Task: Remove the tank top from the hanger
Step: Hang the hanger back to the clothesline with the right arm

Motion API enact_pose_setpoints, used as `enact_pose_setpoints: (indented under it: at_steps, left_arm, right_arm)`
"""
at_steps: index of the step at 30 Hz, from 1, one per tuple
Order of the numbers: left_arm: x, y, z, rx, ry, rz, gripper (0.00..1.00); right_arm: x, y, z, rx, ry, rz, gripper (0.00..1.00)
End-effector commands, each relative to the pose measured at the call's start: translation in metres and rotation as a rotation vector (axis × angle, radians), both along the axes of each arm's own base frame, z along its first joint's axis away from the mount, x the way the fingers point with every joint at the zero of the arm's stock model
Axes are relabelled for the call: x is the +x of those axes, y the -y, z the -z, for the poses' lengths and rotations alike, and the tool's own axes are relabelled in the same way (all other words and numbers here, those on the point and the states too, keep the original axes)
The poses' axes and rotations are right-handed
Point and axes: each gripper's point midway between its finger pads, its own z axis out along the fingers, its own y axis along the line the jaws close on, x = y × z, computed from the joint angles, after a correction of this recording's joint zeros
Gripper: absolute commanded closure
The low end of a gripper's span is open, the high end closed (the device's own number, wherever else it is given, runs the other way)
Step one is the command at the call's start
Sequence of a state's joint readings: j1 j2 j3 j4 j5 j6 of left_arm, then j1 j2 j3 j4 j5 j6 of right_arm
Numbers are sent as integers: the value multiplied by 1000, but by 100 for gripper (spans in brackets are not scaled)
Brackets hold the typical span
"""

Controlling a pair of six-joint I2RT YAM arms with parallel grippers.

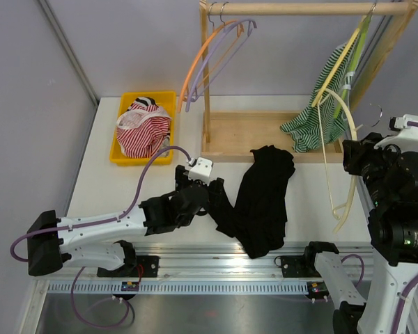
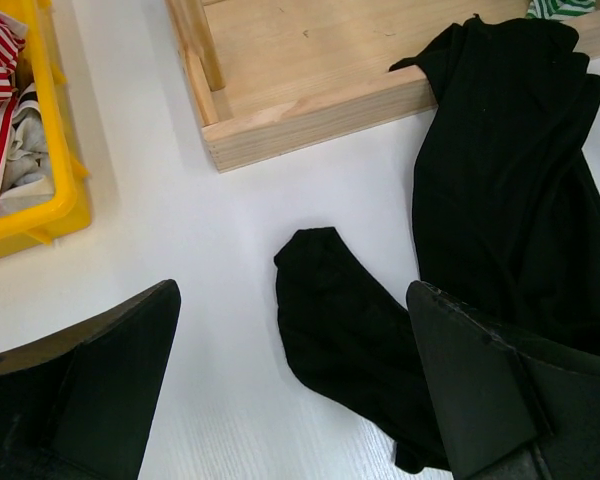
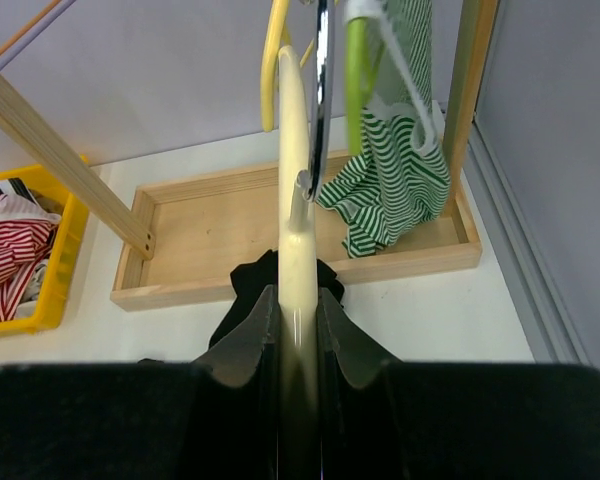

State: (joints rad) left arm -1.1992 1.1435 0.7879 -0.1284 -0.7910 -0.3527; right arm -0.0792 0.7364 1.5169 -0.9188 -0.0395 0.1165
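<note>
Right gripper (image 3: 298, 322): jaws closed on a cream hanger (image 3: 292, 150) with a metal hook.
Wooden tray (image 3: 220, 235): on the bench (image 3: 430, 310), toward its far edge.
Green-striped garment (image 3: 392, 190): on a green hanger (image 3: 355, 70), hanging into the tray.
Black garment (image 3: 248, 275): at the tray's near rim.
Yellow bin (image 3: 65, 262): by the left edge, holding red-striped cloth (image 3: 10, 250).

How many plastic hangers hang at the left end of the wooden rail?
2: an orange plastic hanger and a lilac plastic hanger beside it, both empty; none looks hidden.
</note>
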Motion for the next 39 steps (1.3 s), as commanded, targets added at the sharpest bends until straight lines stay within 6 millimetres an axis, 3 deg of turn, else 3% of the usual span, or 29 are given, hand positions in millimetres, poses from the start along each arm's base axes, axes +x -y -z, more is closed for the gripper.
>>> enact_pose_setpoints:
  at_steps: [1, 6, 11, 14, 20, 24, 30, 36, 38, 39]
  left_arm:
    - [1, 5, 0, -39, 0, -4, 1]
    - [1, 5, 5, -29, -2, -3, 1]
    - [2, 6, 7, -14, -3, -4, 1]
    - [2, 7, 8, -12, -5, -3, 1]
    - [2, 9, 13, -5, -14, 1, 1]
    - [1, 10, 16, -7, -22, 3, 1]
    - [1, 9, 20, -3, -28, 1, 1]
    - [0, 12, 22, -5, -31, 6, 1]
    - [0, 11, 23, -2, -34, 5, 1]
    - [1, 11, 23, -3, -34, 3, 1]
  right_arm:
    - [21, 13, -53, -43, 206, 58, 100]
    - [32, 6, -66, -52, 251, 12, 100]
    - [40, -3, -58, -31, 228, -38, 100]
    - [36, -8, -53, -27, 224, -63, 100]
    - [26, -13, -63, -33, 280, -90, 100]
    - [27, -28, -65, -22, 288, -174, 100]
    - [20, -26, -72, -22, 359, -158, 100]
    - [9, -11, -63, 11, 425, -57, 100]
    - [11, -5, -52, 46, 429, -23, 100]
    - [2, -5, -59, 55, 478, -17, 100]
